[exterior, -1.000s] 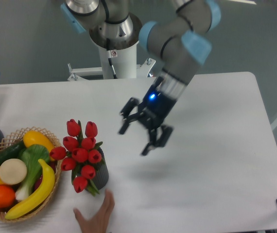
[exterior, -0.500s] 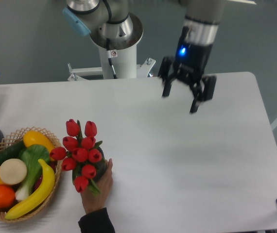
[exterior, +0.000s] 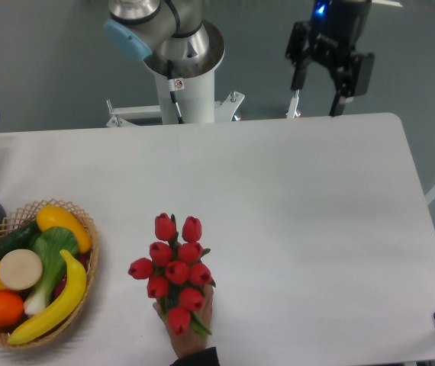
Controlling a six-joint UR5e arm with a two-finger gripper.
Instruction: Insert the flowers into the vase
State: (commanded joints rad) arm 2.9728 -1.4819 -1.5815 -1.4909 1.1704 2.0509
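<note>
The gripper (exterior: pixel 323 85) hangs high above the far edge of the tabletop (exterior: pixel 317 229), fingers spread wide and holding nothing, well apart from the work. The flowers (exterior: pixel 173 271), red tulips, stand near the front edge, right of the wicker basket of fruit and vegetables (exterior: pixel 28 271). A person's hand (exterior: pixel 191 328) wraps around their base, hiding the vase, which cannot be made out here. The bunch stands upright, likely already seated, with the arm moving clear of the hand
</note>
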